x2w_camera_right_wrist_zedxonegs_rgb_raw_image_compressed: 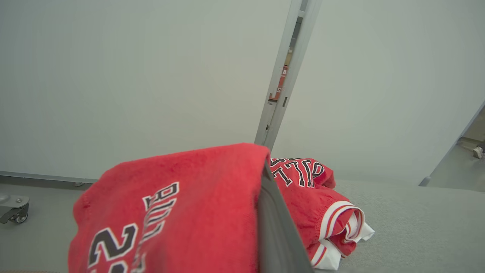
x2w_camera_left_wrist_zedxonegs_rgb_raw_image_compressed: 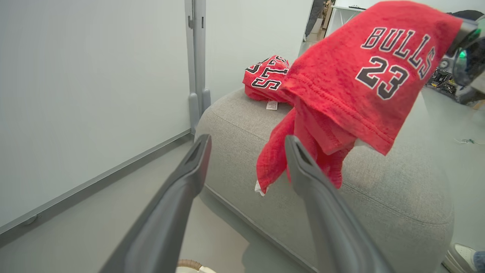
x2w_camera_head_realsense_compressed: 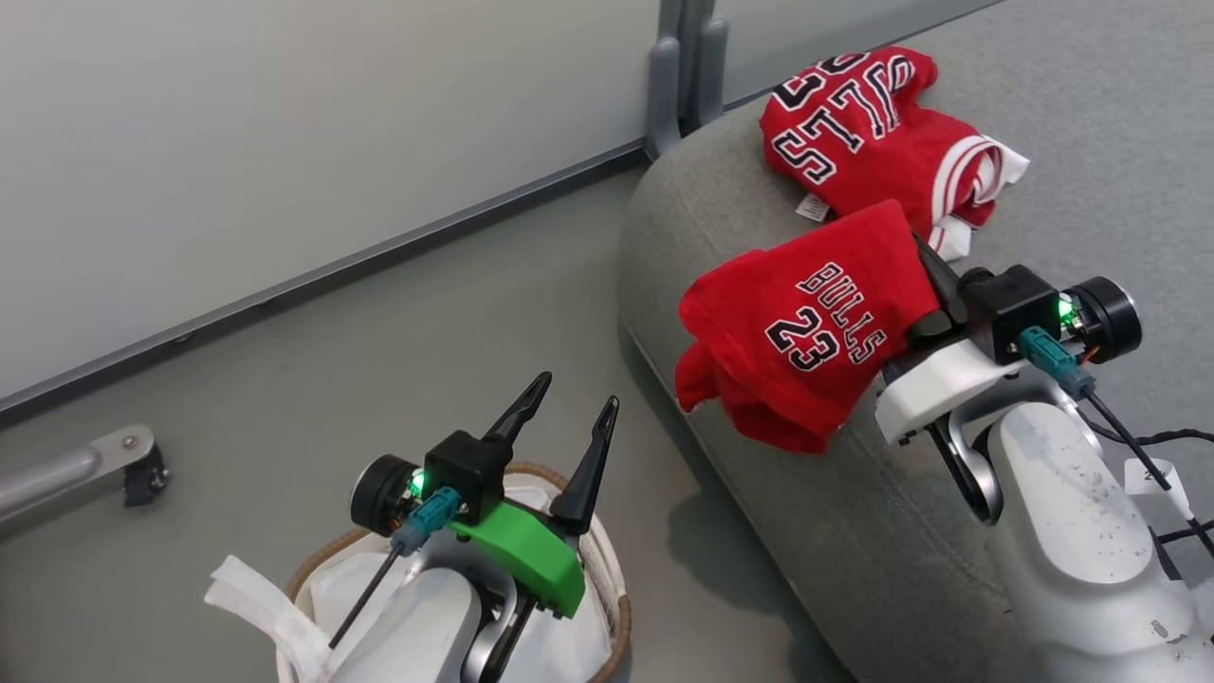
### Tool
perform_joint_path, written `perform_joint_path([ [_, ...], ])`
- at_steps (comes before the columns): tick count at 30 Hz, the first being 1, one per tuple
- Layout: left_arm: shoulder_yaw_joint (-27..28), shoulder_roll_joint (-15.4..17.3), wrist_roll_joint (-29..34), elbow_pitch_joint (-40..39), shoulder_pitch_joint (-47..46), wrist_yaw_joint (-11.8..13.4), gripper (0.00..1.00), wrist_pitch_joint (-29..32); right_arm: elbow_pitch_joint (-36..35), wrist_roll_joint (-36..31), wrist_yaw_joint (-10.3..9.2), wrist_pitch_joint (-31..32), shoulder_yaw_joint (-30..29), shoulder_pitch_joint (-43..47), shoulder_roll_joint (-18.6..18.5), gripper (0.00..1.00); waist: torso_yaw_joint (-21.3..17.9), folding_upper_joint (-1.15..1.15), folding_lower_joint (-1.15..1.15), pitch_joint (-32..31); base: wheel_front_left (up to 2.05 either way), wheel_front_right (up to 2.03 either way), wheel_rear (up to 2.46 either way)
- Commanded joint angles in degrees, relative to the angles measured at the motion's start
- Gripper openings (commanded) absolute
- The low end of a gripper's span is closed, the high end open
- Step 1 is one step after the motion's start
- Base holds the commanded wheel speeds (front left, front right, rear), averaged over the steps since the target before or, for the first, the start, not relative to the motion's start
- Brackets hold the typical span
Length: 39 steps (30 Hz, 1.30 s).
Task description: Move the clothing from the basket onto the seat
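Head view: the right gripper [x2w_camera_head_realsense_compressed: 934, 285] reaches over the grey seat [x2w_camera_head_realsense_compressed: 854, 531] and grips a red BULLS 23 garment [x2w_camera_head_realsense_compressed: 806, 332]. The cloth drapes over its dark fingers and covers most of them. The garment hangs raised at the seat's rounded left edge, with its lower folds dangling down past that edge. Whether those folds touch the upholstery cannot be told.

A second red garment [x2w_camera_head_realsense_compressed: 863, 133], with white trim stripes and black-and-white letters, lies crumpled on the seat near its far left corner, just behind the held one.

The left gripper [x2w_camera_head_realsense_compressed: 579, 391] hovers above the basket [x2w_camera_head_realsense_compressed: 621, 607], its two fingers spread apart and holding nothing. The basket stands on the grey floor [x2w_camera_head_realsense_compressed: 379, 360] beside the seat's left edge, and its white liner [x2w_camera_head_realsense_compressed: 247, 593] spills over the brown woven rim.

Left wrist view: the spread fingers [x2w_camera_left_wrist_zedxonegs_rgb_raw_image_compressed: 182, 189] point toward the hanging garment and the seat's rounded corner.
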Motion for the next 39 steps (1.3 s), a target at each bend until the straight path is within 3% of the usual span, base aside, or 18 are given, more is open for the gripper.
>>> perform_joint_path([
  [1,-0.1,0.2,0.8,-0.1,0.5,-0.4,1.00,0.0,-0.3,-0.1,-0.08,0.0,-0.3,0.6,-0.1,0.00,-3.2,0.00,0.00,1.8,0.00,0.00,0.00],
  [6,-1.2,0.2,1.5,0.1,-1.0,-0.4,1.00,0.0,-0.7,0.2,-0.08,0.0,-1.3,0.0,0.1,0.00,-5.0,0.00,0.00,3.8,0.00,0.00,0.00],
  [12,-2.7,1.4,1.7,-0.8,-2.7,-0.4,1.00,0.0,-0.8,0.8,-0.08,0.0,-5.0,-4.5,-1.3,0.00,-4.5,0.00,0.00,7.2,0.00,0.00,0.00],
  [20,-3.8,3.6,3.2,-2.7,-6.5,-0.4,1.00,0.0,1.0,0.0,-0.08,0.0,-11.8,-19.1,-9.3,0.00,0.0,0.00,0.00,15.6,0.00,0.00,0.00],
  [25,-3.6,4.8,4.4,-4.2,-9.5,-0.4,1.00,0.0,2.2,-0.7,-0.08,0.0,-19.3,-28.7,-15.0,0.00,3.6,0.00,0.00,21.6,0.00,0.00,0.00],
  [30,-2.3,5.5,5.9,-5.6,-11.7,-0.4,1.00,0.0,5.1,-2.6,-0.08,0.0,-23.8,-33.3,-18.4,0.00,6.2,0.00,0.00,26.6,0.00,0.00,0.00],
  [34,-1.2,6.1,7.2,-6.6,-13.1,-0.4,1.00,0.0,8.6,-4.0,-0.08,0.0,-26.2,-32.1,-18.3,0.00,7.7,0.00,0.00,29.9,0.00,0.00,0.00],
  [39,-0.1,6.3,8.0,-8.1,-13.7,-0.4,1.00,0.0,13.8,-4.9,-0.08,0.0,-28.8,-27.8,-15.6,0.00,8.5,0.00,0.00,32.5,0.00,0.00,0.00],
])
